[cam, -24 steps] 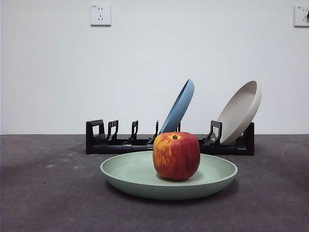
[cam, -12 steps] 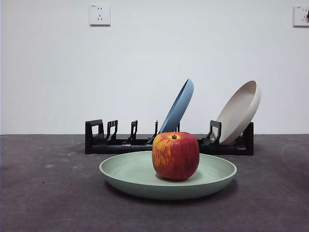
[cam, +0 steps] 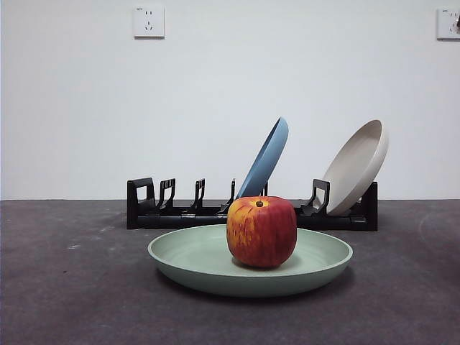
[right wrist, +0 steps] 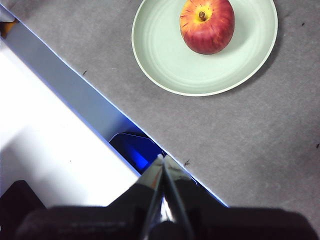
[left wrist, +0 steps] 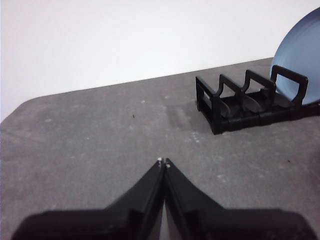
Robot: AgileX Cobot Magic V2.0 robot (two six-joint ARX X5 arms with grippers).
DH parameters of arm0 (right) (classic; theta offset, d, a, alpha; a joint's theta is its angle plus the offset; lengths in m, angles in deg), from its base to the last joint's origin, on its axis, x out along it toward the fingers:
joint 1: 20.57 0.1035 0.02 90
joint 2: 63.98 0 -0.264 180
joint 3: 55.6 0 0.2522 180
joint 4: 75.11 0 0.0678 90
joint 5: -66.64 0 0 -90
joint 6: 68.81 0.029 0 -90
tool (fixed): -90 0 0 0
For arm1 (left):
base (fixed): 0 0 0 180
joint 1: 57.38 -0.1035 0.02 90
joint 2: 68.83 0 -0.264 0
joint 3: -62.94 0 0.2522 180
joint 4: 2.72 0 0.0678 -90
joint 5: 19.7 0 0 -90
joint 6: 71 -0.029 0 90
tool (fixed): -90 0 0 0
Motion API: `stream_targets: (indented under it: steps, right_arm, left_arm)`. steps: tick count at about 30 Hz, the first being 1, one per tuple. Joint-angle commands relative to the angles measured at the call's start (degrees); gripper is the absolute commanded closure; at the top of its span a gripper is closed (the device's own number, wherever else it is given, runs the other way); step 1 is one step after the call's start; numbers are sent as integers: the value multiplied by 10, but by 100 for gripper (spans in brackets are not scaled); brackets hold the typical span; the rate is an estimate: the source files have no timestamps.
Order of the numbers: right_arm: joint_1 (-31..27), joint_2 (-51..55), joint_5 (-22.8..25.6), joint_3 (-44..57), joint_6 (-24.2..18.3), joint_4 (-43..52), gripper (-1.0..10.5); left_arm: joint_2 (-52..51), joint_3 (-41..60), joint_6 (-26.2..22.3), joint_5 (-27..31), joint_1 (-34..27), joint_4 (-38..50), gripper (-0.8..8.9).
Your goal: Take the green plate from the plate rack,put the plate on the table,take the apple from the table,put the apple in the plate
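Apple (right wrist: 207, 25) on green plate (right wrist: 170, 60) — clear of right gripper (right wrist: 162, 159)

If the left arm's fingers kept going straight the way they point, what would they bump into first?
Probably just the bare table. The left gripper points past the plate rack, which sits off to one side, though depth is hard to judge.

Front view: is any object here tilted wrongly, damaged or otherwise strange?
Nothing stands out. The apple sits upright in the green plate, flat on the table. The blue plate and beige plate lean in the plate rack.
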Motion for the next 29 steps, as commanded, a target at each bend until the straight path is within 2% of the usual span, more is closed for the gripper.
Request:
stream_targets:
  steps: [1, 3, 10, 29]
  right_arm:
    - [1, 0, 1, 0, 3, 1, 946]
    - [1, 0, 0, 0, 3, 1, 946]
    - [1, 0, 1, 0, 3, 1, 946]
    - [1, 0, 0, 0, 3, 1, 946]
  left_arm:
    - [-18, 8, 7, -1, -2, -37, 817]
    - [-37, 8, 8, -1, -2, -87, 817]
    - [-37, 7, 40, -2, -2, -85, 817]
    - [-37, 7, 39, 0, -2, -84, 817]
